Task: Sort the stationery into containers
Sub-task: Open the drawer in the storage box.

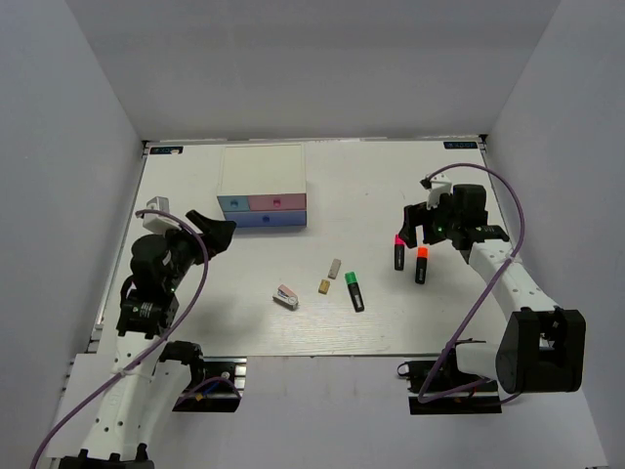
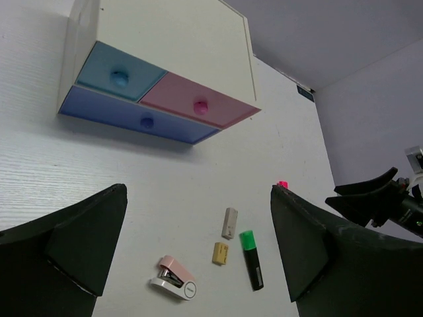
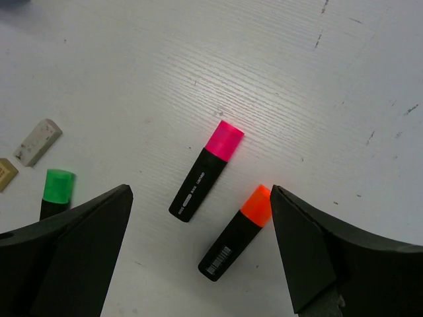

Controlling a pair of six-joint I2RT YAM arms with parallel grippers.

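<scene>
a: right gripper (image 3: 201, 191) hangs wide apart over the pink highlighter (image 3: 206, 170), which lies flat on the counter (image 3: 317, 99).
b: the orange highlighter (image 3: 236, 232) lies just beside it, so a sloppy close could knock it or pinch both.
a: and the left gripper (image 2: 198, 191), also apart and empty, faces drawers (image 2: 147, 122) all shut. nowhere to drop anything yet.

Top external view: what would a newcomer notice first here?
The pastel drawer box stands out at the far side of the table, its three drawers shut. Then the pink-capped highlighter and orange-capped highlighter, lying side by side right by the open right gripper.
</scene>
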